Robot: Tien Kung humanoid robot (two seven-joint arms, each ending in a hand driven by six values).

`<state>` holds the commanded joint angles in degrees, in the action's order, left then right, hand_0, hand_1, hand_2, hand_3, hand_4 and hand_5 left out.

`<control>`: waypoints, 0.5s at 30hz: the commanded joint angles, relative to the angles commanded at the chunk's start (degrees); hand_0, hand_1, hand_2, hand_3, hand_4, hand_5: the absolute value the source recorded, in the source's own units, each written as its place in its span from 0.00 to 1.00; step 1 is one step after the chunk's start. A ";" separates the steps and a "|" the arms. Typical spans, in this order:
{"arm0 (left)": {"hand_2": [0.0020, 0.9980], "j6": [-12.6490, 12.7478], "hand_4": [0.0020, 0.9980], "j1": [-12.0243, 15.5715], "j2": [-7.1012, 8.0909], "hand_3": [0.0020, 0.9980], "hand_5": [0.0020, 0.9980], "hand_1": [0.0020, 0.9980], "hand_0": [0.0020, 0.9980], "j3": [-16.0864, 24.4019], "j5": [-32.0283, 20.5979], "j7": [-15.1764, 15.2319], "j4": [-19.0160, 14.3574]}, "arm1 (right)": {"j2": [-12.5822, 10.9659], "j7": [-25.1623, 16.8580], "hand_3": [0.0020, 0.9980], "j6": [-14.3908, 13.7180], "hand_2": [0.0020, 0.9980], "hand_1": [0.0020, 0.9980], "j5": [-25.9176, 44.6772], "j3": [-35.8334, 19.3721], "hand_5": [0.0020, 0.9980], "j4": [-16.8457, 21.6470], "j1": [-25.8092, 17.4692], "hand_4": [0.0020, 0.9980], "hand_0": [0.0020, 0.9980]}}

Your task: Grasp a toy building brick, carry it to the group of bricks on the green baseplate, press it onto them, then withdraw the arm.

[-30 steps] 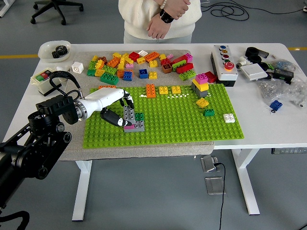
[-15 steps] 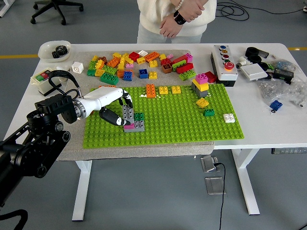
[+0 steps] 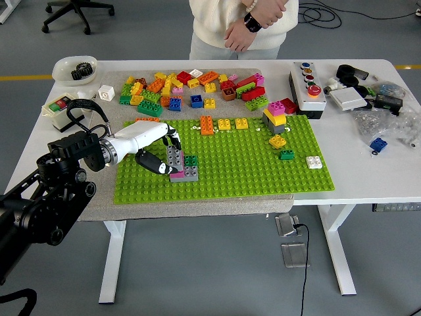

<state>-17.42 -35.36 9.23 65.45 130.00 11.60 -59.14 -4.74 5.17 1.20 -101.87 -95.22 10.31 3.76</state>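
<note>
My left hand [image 3: 166, 153] reaches in from the left over the green baseplate [image 3: 250, 171]. Its fingers are curled around a grey brick [image 3: 175, 157] that stands on a small group of bricks [image 3: 185, 171]: grey and pink below, a dark green one beside it. The thumb lies low on the left of the group and the other fingers come over the top. A pile of loose bricks [image 3: 191, 89] lies behind the baseplate. The right arm is out of view.
More bricks stand on the baseplate: orange and yellow ones [image 3: 223, 124] at the back, a stacked tower [image 3: 275, 118], small pieces [image 3: 284, 149] and a white brick [image 3: 314, 162]. A button box [image 3: 306, 89] sits right. A person [image 3: 243, 26] stands at the far side.
My left arm has shifted slightly left and back while the hand stays on the grey brick. The person at the far side has moved right.
</note>
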 joint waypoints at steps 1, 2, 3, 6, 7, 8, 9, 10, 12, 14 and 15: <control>0.54 -0.04 0.81 -0.01 -0.01 0.54 0.20 0.62 0.72 -0.01 0.00 0.01 -0.03 | 0.00 0.00 0.64 0.00 0.68 0.64 0.01 0.00 0.57 0.00 0.00 0.86 0.75; 0.54 -0.11 0.81 -0.01 -0.04 0.54 0.20 0.62 0.72 -0.01 0.00 0.05 -0.06 | 0.00 0.01 0.64 0.01 0.68 0.64 -0.01 -0.02 0.57 0.00 0.00 0.86 0.75; 0.54 -0.14 0.81 -0.01 -0.05 0.54 0.20 0.62 0.72 -0.01 0.00 0.06 -0.07 | 0.00 0.02 0.64 0.01 0.68 0.64 -0.02 -0.03 0.57 0.00 0.00 0.86 0.75; 0.55 -0.38 0.83 -0.04 -0.03 0.54 0.20 0.63 0.72 0.00 0.00 0.23 -0.06 | 0.00 0.01 0.64 -0.01 0.68 0.64 0.08 0.01 0.57 0.00 0.05 0.86 0.75; 0.55 -0.42 0.83 -0.05 -0.02 0.54 0.20 0.63 0.72 0.00 0.00 0.26 -0.06 | 0.00 0.00 0.64 -0.01 0.68 0.64 0.09 0.02 0.57 0.00 0.06 0.86 0.75; 0.55 -0.53 0.83 -0.03 0.01 0.54 0.20 0.63 0.72 0.02 0.00 0.33 -0.06 | 0.01 0.00 0.64 -0.02 0.68 0.64 0.14 0.03 0.57 0.00 0.06 0.86 0.75; 0.55 -0.58 0.83 -0.03 0.03 0.54 0.20 0.63 0.72 0.03 0.00 0.38 -0.07 | 0.02 0.01 0.64 -0.02 0.68 0.64 0.14 0.03 0.57 0.00 0.05 0.86 0.75; 0.55 -0.61 0.83 -0.04 0.04 0.54 0.20 0.63 0.72 0.03 0.00 0.44 -0.08 | 0.04 0.03 0.64 0.00 0.68 0.64 0.13 0.03 0.57 0.00 0.04 0.86 0.75; 0.55 -0.63 0.88 -0.04 0.04 0.55 0.22 0.65 0.72 0.04 0.00 0.47 -0.08 | 0.04 0.03 0.64 0.01 0.68 0.64 0.12 0.03 0.57 0.00 0.04 0.86 0.75; 0.55 -0.76 0.88 -0.05 0.04 0.55 0.22 0.65 0.72 0.08 0.00 0.59 -0.12 | 0.05 0.02 0.64 0.00 0.68 0.64 0.19 0.08 0.57 0.00 0.03 0.86 0.75; 0.55 -0.78 0.88 -0.05 0.03 0.55 0.22 0.65 0.72 0.09 0.00 0.62 -0.11 | 0.04 0.02 0.64 -0.01 0.68 0.64 0.23 0.11 0.57 0.00 0.04 0.86 0.75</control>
<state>-18.20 -35.41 9.27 65.54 130.00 12.22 -59.25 -4.69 5.19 1.18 -101.65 -95.11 10.31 3.80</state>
